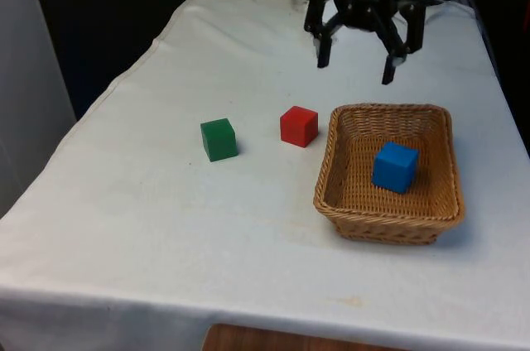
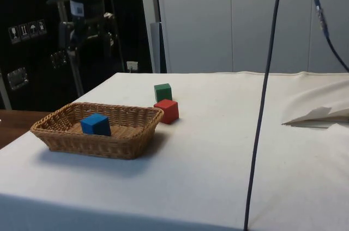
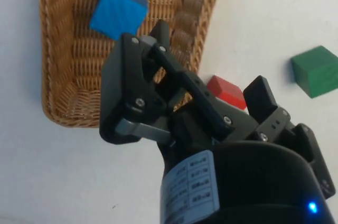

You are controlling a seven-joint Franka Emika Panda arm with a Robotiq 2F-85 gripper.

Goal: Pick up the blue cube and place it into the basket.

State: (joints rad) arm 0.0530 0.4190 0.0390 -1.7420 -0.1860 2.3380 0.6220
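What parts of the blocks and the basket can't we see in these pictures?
- Small red wooden cube: in the wrist view the black gripper covers most of it.
- Small blue wooden cube: in the side view the woven wicker basket's near wall hides its bottom edge.
- Small green wooden cube: in the side view the red cube covers its lower part.
- Gripper: in the side view it blends into the dark background.

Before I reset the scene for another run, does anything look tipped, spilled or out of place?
Nothing stands out. The blue cube sits inside the basket, which stands level. The red cube and green cube rest flat on the cloth beside it. The open pincer hangs above, holding nothing.
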